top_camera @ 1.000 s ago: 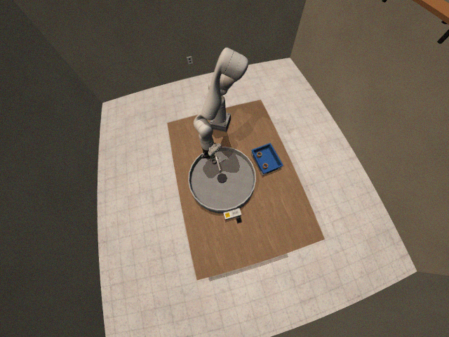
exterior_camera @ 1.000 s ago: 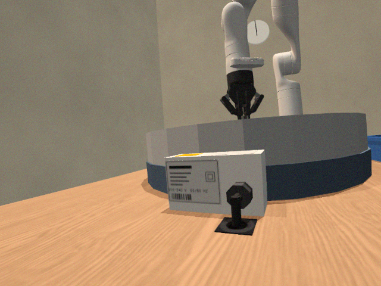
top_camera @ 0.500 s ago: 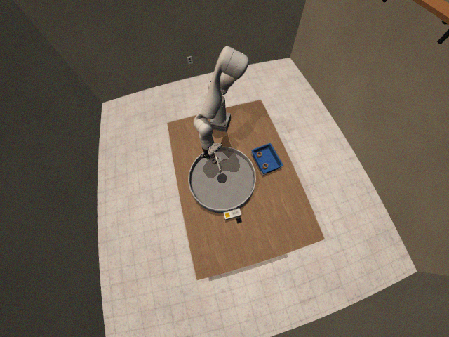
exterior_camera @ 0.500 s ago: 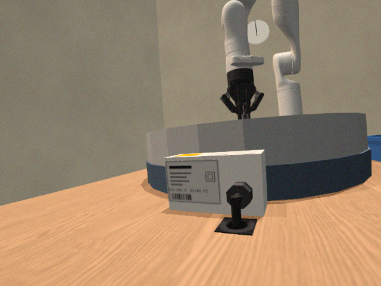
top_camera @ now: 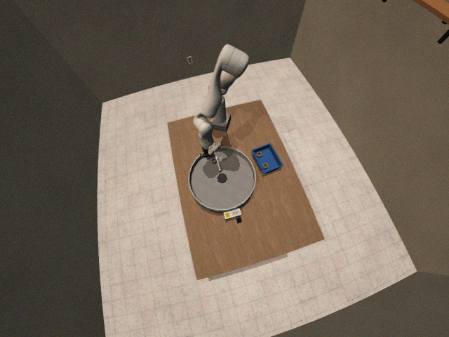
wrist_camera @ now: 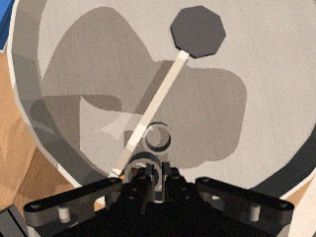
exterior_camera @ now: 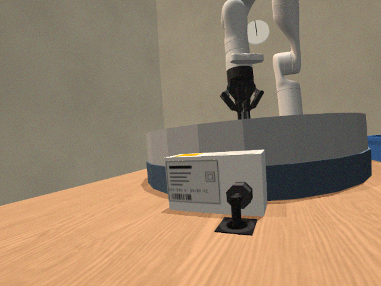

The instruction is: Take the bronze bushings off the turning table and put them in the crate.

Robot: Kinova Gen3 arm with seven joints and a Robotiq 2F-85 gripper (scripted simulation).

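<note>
One bushing lies partly hidden behind the tool.
</note>
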